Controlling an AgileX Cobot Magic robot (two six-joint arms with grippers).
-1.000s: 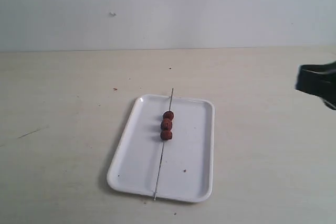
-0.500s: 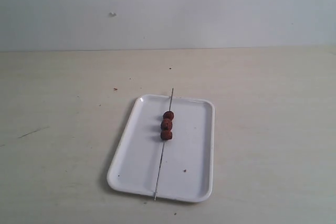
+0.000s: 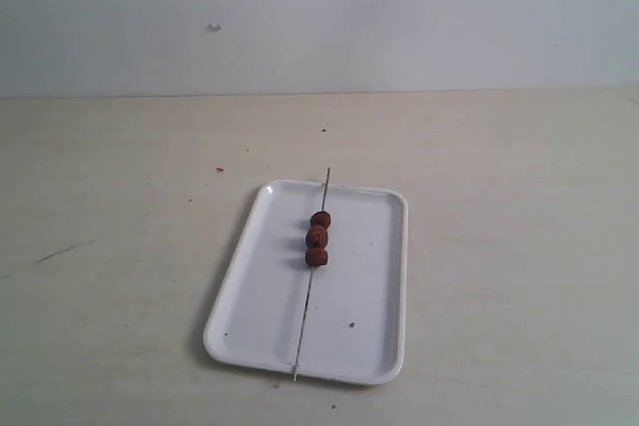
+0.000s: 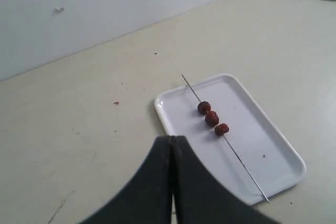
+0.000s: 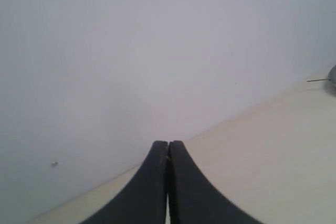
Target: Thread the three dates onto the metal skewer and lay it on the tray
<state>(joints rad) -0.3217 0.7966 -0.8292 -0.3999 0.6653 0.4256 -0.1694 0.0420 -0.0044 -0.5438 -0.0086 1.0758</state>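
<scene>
3 dates (image 3: 317,237) threaded on skewer (image 3: 303,321), laid along tray (image 3: 364,281), tips past both short rims, tabletop (image 3: 519,246) seen all round, left gripper (image 4: 171,140) and right gripper (image 5: 168,144) closed, nothing held

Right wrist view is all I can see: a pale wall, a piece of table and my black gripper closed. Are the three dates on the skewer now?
Observer: Yes. The exterior view shows three dark reddish-brown wrinkled dates in a row on the thin grey metal skewer.
Operator: And where does the skewer lie?
Observer: Lengthwise on the flat white rectangular tray, with both ends reaching just past its rim.
</scene>
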